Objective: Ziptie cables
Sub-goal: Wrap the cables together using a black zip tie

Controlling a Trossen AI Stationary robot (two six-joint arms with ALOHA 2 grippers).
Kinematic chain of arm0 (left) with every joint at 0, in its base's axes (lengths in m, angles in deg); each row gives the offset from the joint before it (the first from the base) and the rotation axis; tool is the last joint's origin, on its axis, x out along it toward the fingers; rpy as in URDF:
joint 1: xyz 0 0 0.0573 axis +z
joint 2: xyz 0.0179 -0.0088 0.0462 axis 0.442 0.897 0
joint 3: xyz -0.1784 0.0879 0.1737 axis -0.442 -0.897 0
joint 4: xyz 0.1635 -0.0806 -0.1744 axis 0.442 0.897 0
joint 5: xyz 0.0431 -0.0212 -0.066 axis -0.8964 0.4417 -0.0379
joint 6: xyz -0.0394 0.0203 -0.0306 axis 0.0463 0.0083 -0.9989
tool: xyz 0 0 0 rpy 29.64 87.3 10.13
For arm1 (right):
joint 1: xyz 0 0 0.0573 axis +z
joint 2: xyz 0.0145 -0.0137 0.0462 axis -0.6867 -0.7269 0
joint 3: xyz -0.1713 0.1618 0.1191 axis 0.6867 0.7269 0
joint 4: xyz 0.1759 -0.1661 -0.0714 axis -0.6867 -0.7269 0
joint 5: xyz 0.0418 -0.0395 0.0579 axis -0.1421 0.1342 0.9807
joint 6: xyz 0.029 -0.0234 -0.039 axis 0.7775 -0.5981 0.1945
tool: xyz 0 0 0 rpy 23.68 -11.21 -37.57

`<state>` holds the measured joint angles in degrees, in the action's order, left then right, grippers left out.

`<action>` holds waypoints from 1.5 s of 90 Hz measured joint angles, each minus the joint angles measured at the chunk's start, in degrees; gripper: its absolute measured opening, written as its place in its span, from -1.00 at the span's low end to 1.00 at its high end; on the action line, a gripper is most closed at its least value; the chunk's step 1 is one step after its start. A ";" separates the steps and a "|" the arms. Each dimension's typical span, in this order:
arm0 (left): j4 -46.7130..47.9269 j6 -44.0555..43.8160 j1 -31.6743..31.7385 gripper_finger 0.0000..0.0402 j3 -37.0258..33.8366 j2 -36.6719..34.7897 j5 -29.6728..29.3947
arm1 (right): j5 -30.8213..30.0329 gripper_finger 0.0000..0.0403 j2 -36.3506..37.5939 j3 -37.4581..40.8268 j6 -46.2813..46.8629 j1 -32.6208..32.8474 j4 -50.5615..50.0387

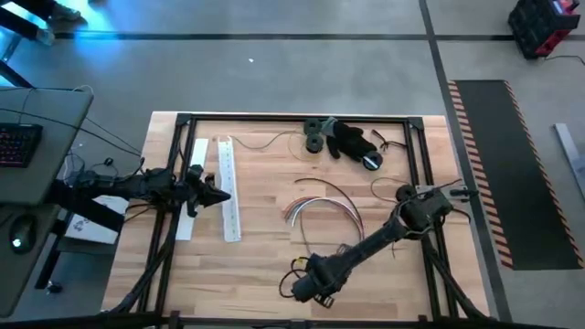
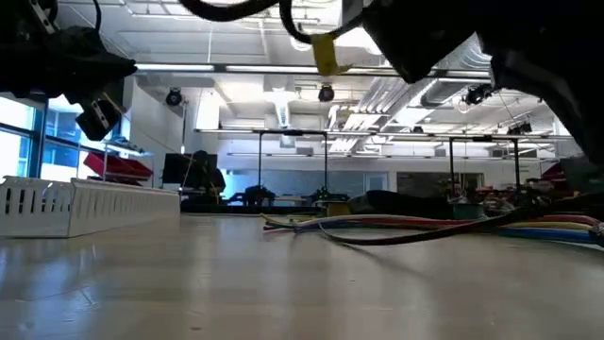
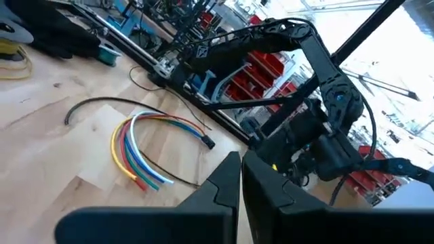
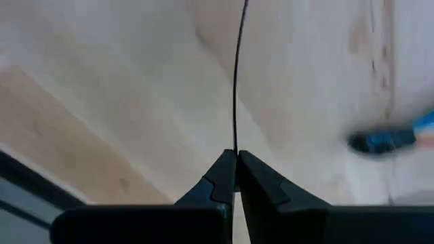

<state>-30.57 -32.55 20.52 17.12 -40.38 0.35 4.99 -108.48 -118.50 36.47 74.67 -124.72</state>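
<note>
On the wooden table point(image 1: 265, 265), the cables point(image 1: 322, 208) serve as the reference point: one bundle of thin wires lying in a loose arch near the table's middle. The left wrist view resolves the bundle point(image 3: 139, 146) into red, yellow, green, blue and white strands plus one dark strand; the exact strand count cannot be confirmed. The low view shows the same bundle point(image 2: 425, 225) lying flat on the surface.

No readable brand, label or writing appears on any item.

Two long white perforated strips point(image 1: 228, 187) lie to the left of the cables, side by side with a small gap. One black glove-like heap point(image 1: 352, 140) with round black parts sits beyond the cables, at the table's far edge.

The left gripper point(image 1: 222, 195) hovers left of the cables, over the strips. Its fingers point(image 3: 224, 186) meet at the tips, fully closed, with nothing between them.

The right gripper point(image 1: 299, 291) sits on the near side of the cables, close to the table's front edge and well apart from the bundle. Its fingers point(image 4: 220, 177) are pressed together; a single thin black wire point(image 4: 235, 81) runs up from the point where the tips meet and appears pinched there.
</note>
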 joint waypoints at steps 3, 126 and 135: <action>-0.01 0.07 0.00 -1.00 0.00 0.00 -0.15 | 1.29 -1.00 -0.56 0.03 0.48 -0.50 -1.49; -0.03 -4.11 0.00 -1.00 0.01 0.37 -0.45 | -12.40 0.35 0.02 -2.33 10.43 -5.92 9.70; -0.01 -4.18 -0.02 -1.00 0.00 0.37 -0.43 | -18.09 0.41 3.59 -3.77 12.70 -4.66 4.84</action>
<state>-30.58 -36.73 20.50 17.12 -40.01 -0.07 -13.10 -104.90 -122.27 49.18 70.01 -119.87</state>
